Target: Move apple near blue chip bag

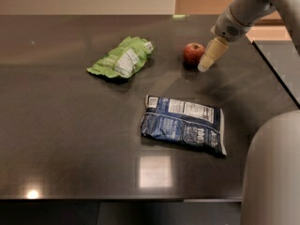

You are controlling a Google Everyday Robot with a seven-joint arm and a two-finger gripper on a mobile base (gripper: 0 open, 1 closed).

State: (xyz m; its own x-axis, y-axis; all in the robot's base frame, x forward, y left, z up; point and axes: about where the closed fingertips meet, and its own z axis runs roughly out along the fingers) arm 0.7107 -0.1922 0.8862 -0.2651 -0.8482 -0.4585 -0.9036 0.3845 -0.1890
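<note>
The small red apple (192, 53) sits on the dark table (70, 125) at the back right. The dark blue chip bag (183, 123) lies flat in the middle right of the table, nearer the front, white label panel up. My gripper (206, 64) reaches down from the upper right on a grey arm. Its cream-coloured tip is just to the right of the apple, close to it or touching it, low over the table.
A light green chip bag (123, 57) lies at the back, left of the apple. The table's right edge (276, 74) runs diagonally past the arm. A grey part of the robot (272, 172) fills the lower right corner.
</note>
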